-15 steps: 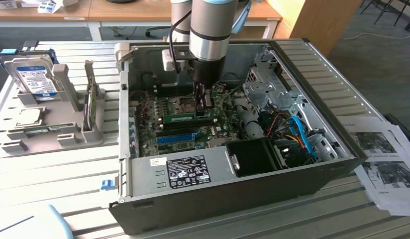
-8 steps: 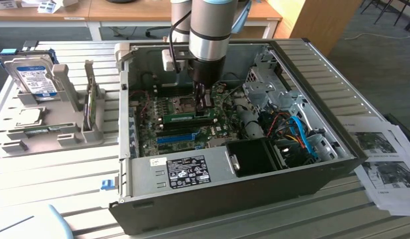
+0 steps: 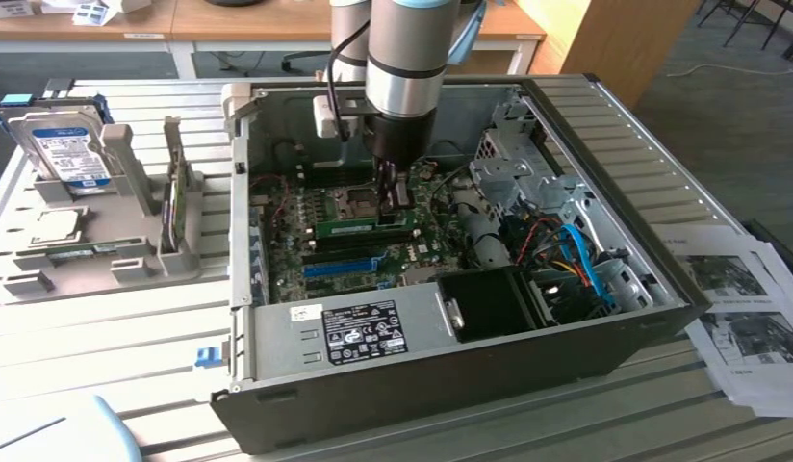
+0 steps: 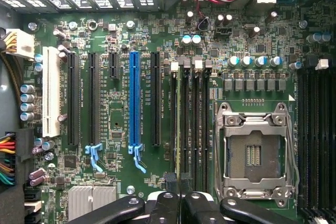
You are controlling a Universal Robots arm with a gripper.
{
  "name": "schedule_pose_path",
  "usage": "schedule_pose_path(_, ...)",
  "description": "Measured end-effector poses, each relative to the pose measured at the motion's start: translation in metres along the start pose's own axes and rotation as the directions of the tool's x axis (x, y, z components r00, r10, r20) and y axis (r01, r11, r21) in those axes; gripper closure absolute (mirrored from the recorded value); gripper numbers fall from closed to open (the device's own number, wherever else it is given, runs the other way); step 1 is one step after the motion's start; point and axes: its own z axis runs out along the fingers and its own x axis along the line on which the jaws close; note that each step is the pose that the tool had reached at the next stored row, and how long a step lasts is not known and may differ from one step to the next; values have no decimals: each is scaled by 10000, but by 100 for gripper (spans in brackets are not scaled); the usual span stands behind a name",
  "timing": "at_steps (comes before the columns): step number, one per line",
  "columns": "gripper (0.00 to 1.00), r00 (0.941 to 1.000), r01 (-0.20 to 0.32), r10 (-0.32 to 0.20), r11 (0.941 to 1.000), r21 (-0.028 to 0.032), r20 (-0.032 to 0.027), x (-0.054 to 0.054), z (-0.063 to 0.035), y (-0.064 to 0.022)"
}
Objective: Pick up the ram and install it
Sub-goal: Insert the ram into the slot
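Note:
The ram (image 3: pixel 361 229), a long green stick, stands on edge across the motherboard inside the open computer case (image 3: pixel 653 192), just behind the blue slot (image 3: pixel 339 267). My gripper (image 3: pixel 398 200) reaches straight down into the case, its narrow fingers close together on the ram's upper edge near its end on the exterior view's right. In the wrist view the black fingers (image 4: pixel 167 205) stand close together, and my gripper (image 4: pixel 181 199) lines up with the dark memory slots (image 4: pixel 194 124). These slots lie between the blue slot (image 4: pixel 135 100) and the empty processor socket (image 4: pixel 254 153).
A silver hard drive (image 3: pixel 65 149) with a blue-and-white label stands in a grey holder (image 3: pixel 63 260) on the exterior view's left. A drive cage and loose cables (image 3: pixel 570 255) crowd the case's right side. The power supply (image 3: pixel 358 327) sits at its front. Papers (image 3: pixel 743 308) lie beside the case.

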Motion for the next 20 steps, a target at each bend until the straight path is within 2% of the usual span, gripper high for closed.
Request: schedule_pose_path(20, 89, 9999, 138, -138, 9999, 5, -1, -1, 36, 0)
